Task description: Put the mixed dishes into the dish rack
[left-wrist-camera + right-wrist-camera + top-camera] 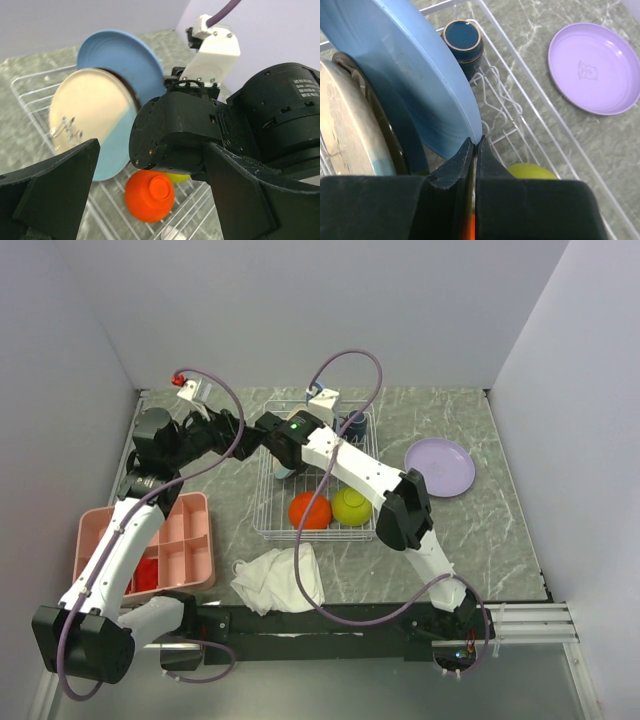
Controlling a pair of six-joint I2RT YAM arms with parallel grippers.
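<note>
1. Two plates stand on edge in the 9 o'clock half of the rack (268, 520): the cream plate (90, 125), with a dark plate between it and the blue one.
2. Orange bowl (149, 196) and green bowl (527, 171) sit at the rack's 6 o'clock end; the dark mug (462, 37) is in its 1 o'clock corner.
3. Right claw (474, 145): shut on the blue plate's lower rim, holding it.
4. Left claw (152, 160): spread wide and empty, at 10 o'clock of the rack, just beside the right arm (175, 130).
5. Purple plate (595, 67): flat on the desk (530, 30) at 3 o'clock of the rack, well apart from it, and the one dish seen outside.
6. Likely faults:
   - a nudge from the shut claw could tip the leaning blue plate toward the mug;
   - the two arms, crowded together, could knock;
   - the flat purple plate may slide rather than lift.
</note>
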